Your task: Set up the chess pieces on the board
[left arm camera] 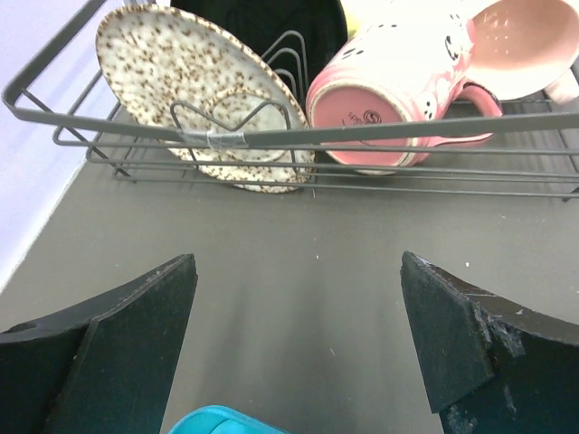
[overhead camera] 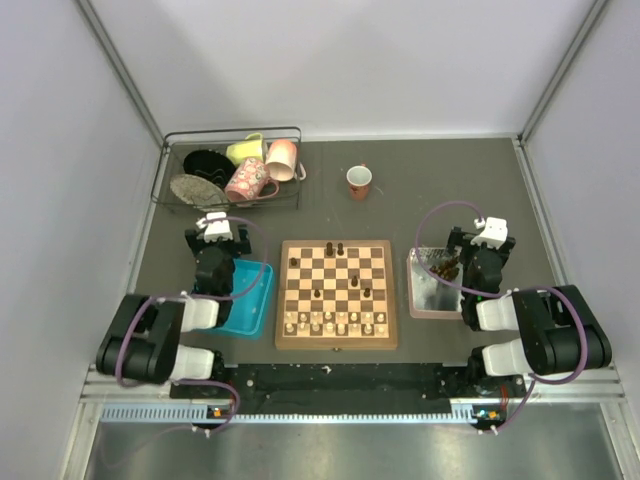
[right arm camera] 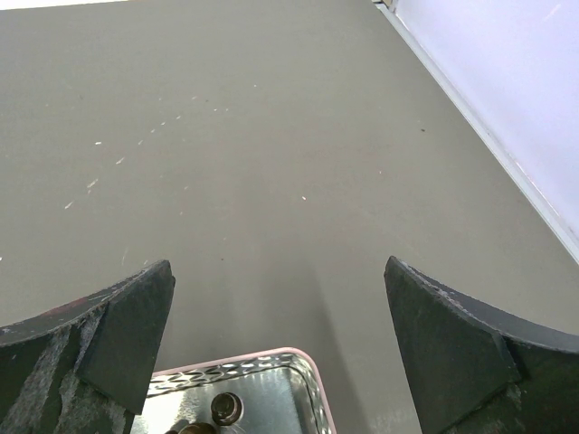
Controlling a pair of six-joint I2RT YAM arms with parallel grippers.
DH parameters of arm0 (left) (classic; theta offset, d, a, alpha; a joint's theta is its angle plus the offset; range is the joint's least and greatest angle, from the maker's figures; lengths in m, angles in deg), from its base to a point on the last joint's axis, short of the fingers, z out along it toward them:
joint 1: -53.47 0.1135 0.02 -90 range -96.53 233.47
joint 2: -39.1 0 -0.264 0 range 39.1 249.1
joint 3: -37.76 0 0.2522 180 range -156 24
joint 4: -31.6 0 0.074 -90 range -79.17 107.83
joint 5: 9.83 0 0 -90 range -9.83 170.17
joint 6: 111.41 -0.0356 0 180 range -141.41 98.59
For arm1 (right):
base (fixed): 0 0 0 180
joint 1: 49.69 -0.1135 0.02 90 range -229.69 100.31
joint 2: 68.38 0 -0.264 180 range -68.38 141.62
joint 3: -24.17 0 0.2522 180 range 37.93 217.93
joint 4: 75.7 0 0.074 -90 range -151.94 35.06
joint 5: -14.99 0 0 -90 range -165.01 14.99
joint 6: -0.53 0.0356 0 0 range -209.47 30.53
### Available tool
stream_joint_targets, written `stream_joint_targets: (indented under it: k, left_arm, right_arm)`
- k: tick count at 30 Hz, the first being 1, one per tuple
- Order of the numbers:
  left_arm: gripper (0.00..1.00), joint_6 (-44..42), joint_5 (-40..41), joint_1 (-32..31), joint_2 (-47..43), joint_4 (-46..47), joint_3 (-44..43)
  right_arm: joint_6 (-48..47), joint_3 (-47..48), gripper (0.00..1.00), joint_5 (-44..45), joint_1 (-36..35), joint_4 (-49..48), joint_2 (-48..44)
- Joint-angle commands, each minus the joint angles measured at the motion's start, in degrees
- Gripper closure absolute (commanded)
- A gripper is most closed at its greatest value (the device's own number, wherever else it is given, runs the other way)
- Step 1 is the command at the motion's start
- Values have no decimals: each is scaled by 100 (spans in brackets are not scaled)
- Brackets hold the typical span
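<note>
Black fingers of the left gripper (left arm camera: 297,271) fill the near corners of its wrist view, spread wide with nothing between them. Corner of a blue tray (left arm camera: 213,420) shows just below the fingers. Ahead of this gripper, across bare grey table (left arm camera: 308,271): a wire rack (left arm camera: 271,136) with a speckled plate (left arm camera: 190,81) standing on edge and a pink mug (left arm camera: 398,99) lying on its side.

Right gripper (right arm camera: 279,271) is likewise spread wide and holds nothing. Directly beneath its fingers sits the far end of a grey tray (right arm camera: 244,364) with a pink rim. A few dark chess pieces (right arm camera: 224,409) lie in it. Ahead of this gripper is only table.

From the overhead view, the board (overhead camera: 336,344) lies between the two grippers, to the inner side of each, touched by neither. Several dark chess pieces stand scattered on it: two side by side on the far row, one near the far corner toward the left gripper, three more around mid-board. Pale pieces (overhead camera: 335,320) fill the two near rows. More dark pieces are heaped in the grey tray under the right gripper. A red cup (overhead camera: 359,181) stands well beyond the board.
</note>
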Motion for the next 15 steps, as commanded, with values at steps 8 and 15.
stream_joint_targets:
  k: [8, 15]
  left_arm:
    - [1, 1793, 1017, -125, -1866, -5219, -2443]
    - [2, 2137, 613, -125, -1971, -6415, -3067]
  right_arm:
    - [165, 220, 1, 57, 19, -182, -29]
    - [131, 45, 1, 31, 2, -252, -337]
